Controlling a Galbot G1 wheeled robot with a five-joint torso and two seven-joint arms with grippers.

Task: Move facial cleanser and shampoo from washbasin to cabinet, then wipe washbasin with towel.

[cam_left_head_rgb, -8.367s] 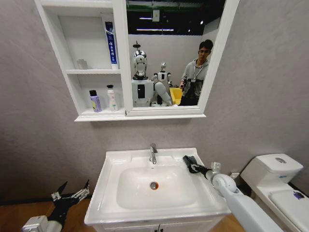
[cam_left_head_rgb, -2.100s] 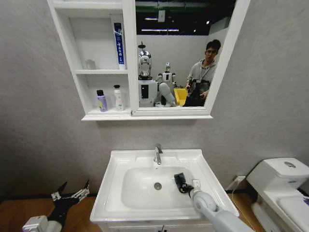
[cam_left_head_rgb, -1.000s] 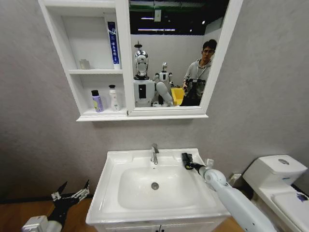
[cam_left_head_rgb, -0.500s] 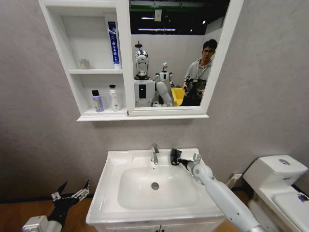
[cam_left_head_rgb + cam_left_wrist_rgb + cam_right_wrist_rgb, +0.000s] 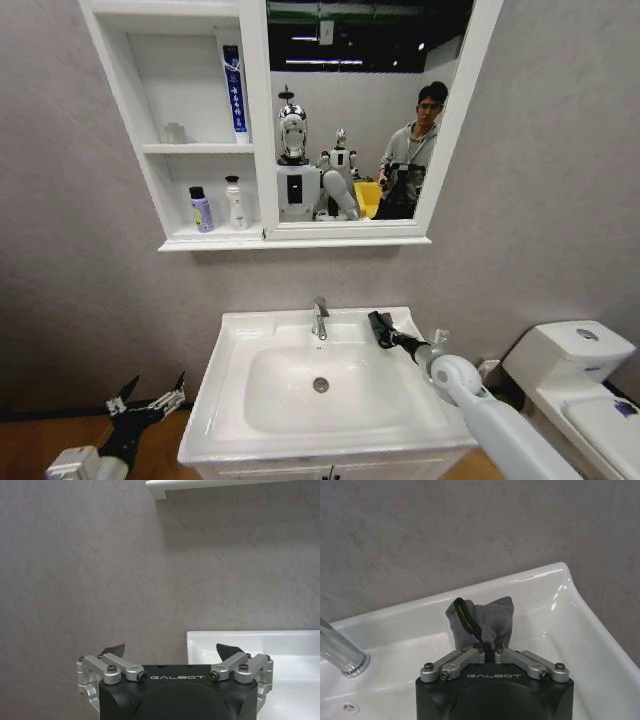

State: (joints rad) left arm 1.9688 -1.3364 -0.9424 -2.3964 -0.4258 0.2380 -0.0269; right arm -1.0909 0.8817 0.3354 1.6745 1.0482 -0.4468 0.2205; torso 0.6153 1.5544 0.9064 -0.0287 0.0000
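Note:
My right gripper (image 5: pixel 386 335) is shut on the towel (image 5: pixel 377 323), a dark grey bundle with a yellow-green strip (image 5: pixel 480 617). It presses the towel onto the back ledge of the washbasin (image 5: pixel 250 325), right of the chrome tap (image 5: pixel 319 318). In the right wrist view the gripper (image 5: pixel 488 649) pinches the cloth near the basin's back right corner (image 5: pixel 540 580). The cabinet (image 5: pixel 150 148) holds a purple bottle (image 5: pixel 200 210) and a white bottle (image 5: pixel 236 204) in its bottom cubby, and a blue tube (image 5: pixel 232 90) higher up; which is the facial cleanser or the shampoo I cannot tell. My left gripper (image 5: pixel 147 402) hangs open, low at the left (image 5: pixel 172 652).
A white toilet (image 5: pixel 570 350) stands close on the right of the basin. The mirror (image 5: pixel 350 110) adjoins the cabinet above. A grey wall runs behind the basin. The basin's left edge (image 5: pixel 250 640) lies just beyond my left gripper.
Holding the towel, my right gripper slid left along the back ledge to the tap, then back to the right. The left arm has not moved.

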